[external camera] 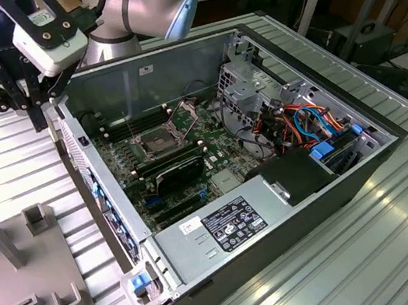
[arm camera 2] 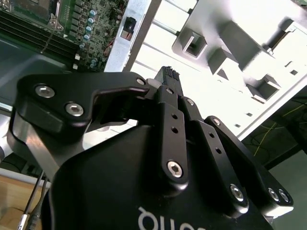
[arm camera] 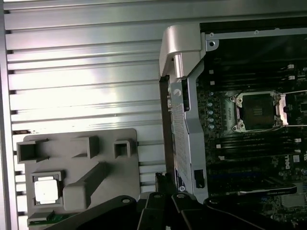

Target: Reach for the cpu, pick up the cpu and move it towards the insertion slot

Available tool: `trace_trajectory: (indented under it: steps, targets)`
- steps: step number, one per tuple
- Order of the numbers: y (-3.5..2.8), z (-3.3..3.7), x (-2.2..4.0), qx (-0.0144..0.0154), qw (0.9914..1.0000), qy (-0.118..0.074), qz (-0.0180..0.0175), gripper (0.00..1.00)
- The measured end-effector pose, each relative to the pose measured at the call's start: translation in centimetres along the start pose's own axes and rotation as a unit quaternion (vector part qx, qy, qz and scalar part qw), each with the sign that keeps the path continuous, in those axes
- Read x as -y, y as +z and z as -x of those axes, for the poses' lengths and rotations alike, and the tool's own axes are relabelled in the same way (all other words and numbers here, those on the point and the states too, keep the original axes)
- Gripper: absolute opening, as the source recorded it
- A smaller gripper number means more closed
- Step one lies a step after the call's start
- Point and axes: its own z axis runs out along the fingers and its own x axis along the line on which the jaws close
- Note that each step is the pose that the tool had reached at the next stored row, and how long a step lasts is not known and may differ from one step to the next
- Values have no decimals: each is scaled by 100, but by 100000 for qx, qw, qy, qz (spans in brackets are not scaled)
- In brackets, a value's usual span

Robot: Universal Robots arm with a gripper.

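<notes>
Lying flat in grey fixture [arm camera: 123,178], pale silvery square cpu [arm camera: 46,189]; tool [arm camera 2: 167,76] pressed together.

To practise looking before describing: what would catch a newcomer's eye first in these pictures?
The open computer case sits in the middle of the exterior view, its insertion slot gleaming on the green board. The black claw hangs by the case's far corner at the exterior view's left. In the first wrist view, the cpu lies in a grey holder beside the case.

Exterior view looks down obliquely on computer case [external camera: 150,71]; both wrist views share motherboard [arm camera: 213,110] [arm camera 2: 91,33].
</notes>
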Motion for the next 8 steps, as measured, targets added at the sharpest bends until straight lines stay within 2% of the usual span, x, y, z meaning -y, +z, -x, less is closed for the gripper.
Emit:
trace_trajectory:
  steps: [8]
  targets:
    - [0,-75,6,-5,100000,0,-3,11]
